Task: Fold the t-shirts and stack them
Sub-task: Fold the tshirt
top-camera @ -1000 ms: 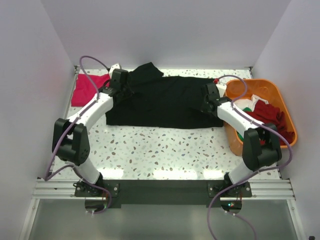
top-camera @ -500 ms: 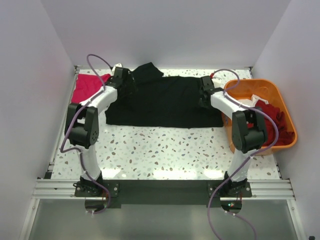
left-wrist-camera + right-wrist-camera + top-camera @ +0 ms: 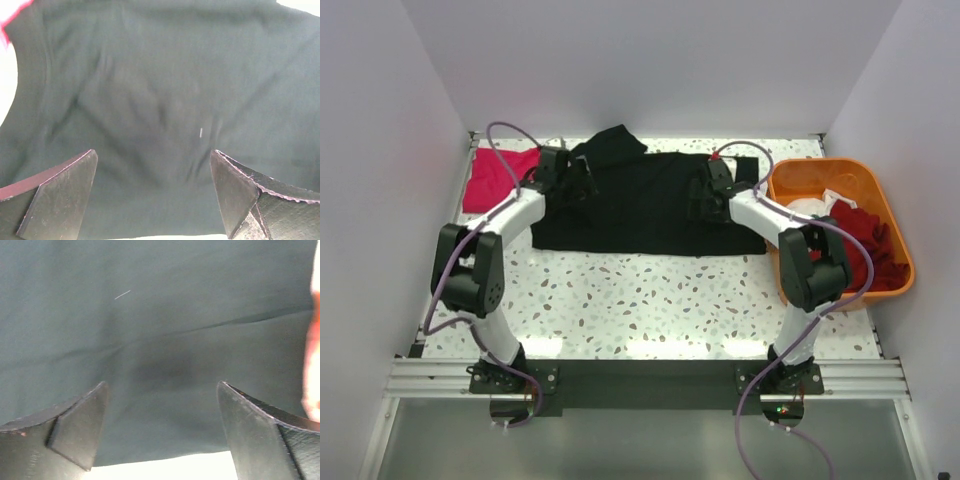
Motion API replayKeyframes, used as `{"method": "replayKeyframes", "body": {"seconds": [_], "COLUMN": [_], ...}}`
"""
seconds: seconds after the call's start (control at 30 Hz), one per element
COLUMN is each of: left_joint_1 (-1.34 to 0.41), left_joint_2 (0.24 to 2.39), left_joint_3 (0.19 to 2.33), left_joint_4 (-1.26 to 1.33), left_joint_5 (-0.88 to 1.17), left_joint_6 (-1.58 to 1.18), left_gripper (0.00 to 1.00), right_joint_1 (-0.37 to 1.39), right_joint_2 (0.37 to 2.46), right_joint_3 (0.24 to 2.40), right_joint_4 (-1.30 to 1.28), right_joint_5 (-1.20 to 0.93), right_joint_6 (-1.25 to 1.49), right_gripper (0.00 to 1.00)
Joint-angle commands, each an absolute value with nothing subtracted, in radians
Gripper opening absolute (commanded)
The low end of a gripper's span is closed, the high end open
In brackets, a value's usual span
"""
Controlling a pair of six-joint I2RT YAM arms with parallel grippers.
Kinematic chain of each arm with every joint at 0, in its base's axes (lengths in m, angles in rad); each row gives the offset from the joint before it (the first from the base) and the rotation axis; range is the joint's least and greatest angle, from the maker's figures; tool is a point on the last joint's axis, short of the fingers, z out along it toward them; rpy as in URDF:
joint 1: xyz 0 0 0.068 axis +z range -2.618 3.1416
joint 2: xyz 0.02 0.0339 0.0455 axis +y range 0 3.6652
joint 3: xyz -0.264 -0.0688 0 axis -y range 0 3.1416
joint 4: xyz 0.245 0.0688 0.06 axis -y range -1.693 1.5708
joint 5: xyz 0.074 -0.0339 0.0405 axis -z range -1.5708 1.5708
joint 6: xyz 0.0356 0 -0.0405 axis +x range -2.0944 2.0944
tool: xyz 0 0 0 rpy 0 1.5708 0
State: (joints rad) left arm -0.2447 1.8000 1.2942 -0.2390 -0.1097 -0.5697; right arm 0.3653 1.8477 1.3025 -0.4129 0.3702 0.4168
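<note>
A black t-shirt lies spread flat across the back middle of the table, one sleeve sticking out at its far edge. My left gripper hovers over its left part, open, with only black cloth below the wide-apart fingers. My right gripper hovers over the shirt's right part, also open and holding nothing; black cloth fills its view. A bright pink-red t-shirt lies folded at the back left. A dark red t-shirt and a white one sit in the tub.
An orange plastic tub stands at the right edge, close beside the right arm. White walls enclose the table on the left, back and right. Speckled tabletop stretches between the shirt and the arm bases.
Both grippers have gone from shut to open, above the black shirt. The right gripper has shifted leftward over the shirt; the left one has moved only slightly.
</note>
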Motion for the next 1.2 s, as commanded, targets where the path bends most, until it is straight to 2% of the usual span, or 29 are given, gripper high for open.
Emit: {"method": "replayKeyframes", "body": {"seconds": [0.0, 0.23, 0.5, 0.87, 1.17], "left_joint_1": [-0.247, -0.247, -0.247, -0.330, -0.428], "left_joint_2": [1.694, 1.781, 1.790, 1.338, 1.129], "left_joint_3": [1.154, 1.072, 0.950, 0.565, 0.450], "left_joint_4": [-0.147, -0.121, -0.172, -0.426, -0.699], "left_joint_5": [-0.025, 0.020, 0.002, -0.086, -0.132], "left_joint_6": [-0.609, -0.638, -0.681, -0.833, -1.026], "left_gripper": [1.00, 1.00, 1.00, 1.00, 1.00], "right_joint_1": [0.422, 0.431, 0.449, 0.587, 0.756], "right_joint_2": [1.830, 1.936, 1.927, 1.661, 1.488], "right_joint_3": [1.276, 1.263, 1.135, 0.790, 0.628], "right_joint_4": [-0.356, -0.334, -0.344, -0.475, -0.614], "right_joint_5": [0.270, 0.204, 0.223, 0.178, 0.150], "right_joint_6": [0.382, 0.402, 0.403, 0.575, 0.773], "right_gripper": [0.94, 0.95, 0.96, 0.99, 0.99]}}
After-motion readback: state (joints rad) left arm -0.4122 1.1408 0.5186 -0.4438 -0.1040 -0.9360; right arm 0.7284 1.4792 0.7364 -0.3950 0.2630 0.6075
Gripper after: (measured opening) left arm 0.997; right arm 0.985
